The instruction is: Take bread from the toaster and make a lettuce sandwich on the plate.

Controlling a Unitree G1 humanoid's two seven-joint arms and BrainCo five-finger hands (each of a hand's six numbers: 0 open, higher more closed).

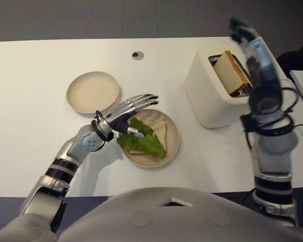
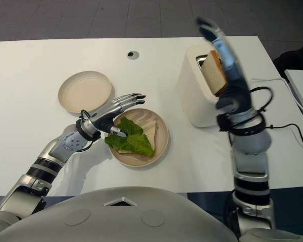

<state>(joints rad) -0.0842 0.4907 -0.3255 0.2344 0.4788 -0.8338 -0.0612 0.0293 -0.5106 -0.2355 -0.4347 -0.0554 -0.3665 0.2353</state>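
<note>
The worktop (image 1: 30, 91) carries an empty dish (image 1: 93, 92) beside the plate (image 1: 174, 143). Left robot hand (image 1: 129, 110), wide, overhangs lettuce (image 1: 144, 140); right robot hand (image 1: 257, 65), wide, screens toaster (image 1: 207, 101).

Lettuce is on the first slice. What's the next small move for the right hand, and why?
Probably lower the right hand onto the bread slice standing in the toaster and close on it. That hand is open, raised beside the slice, while the lettuce already lies on the bottom slice on the plate, untopped.
</note>
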